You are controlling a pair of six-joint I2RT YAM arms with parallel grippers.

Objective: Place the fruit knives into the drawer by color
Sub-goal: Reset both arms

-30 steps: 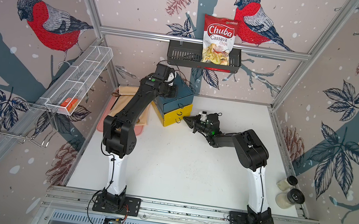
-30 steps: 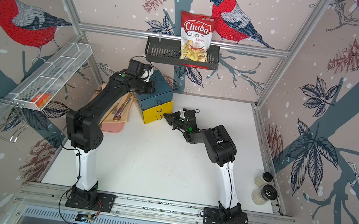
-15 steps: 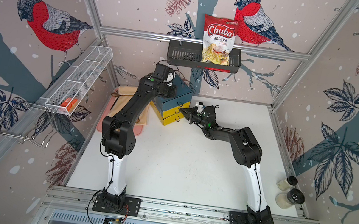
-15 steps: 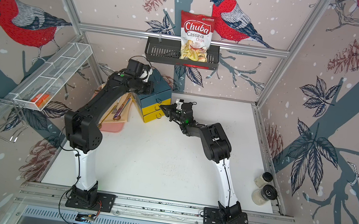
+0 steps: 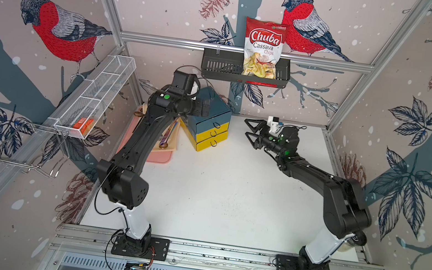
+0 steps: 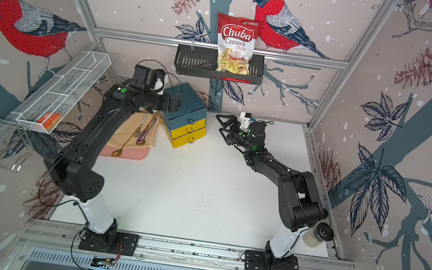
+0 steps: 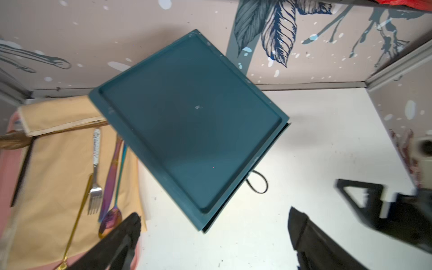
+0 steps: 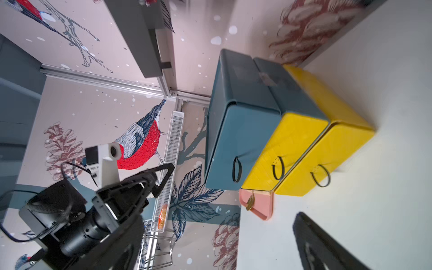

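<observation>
right gripper [image 5: 246,127], jaws spread, faces drawer [image 5: 206,124]; left arm [image 5: 148,131] covers tray [image 5: 160,158].

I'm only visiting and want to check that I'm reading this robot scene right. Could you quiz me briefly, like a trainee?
1. How many drawers of the chest of drawers are yellow?
2. True or false: the chips bag sits on top of the chest.
3. What do the right arm's fingers hold? A) nothing B) a fork C) a pink knife

Key: 1. Two. 2. False: it stands in the black wall basket. 3. A: they are spread apart and empty.
</observation>
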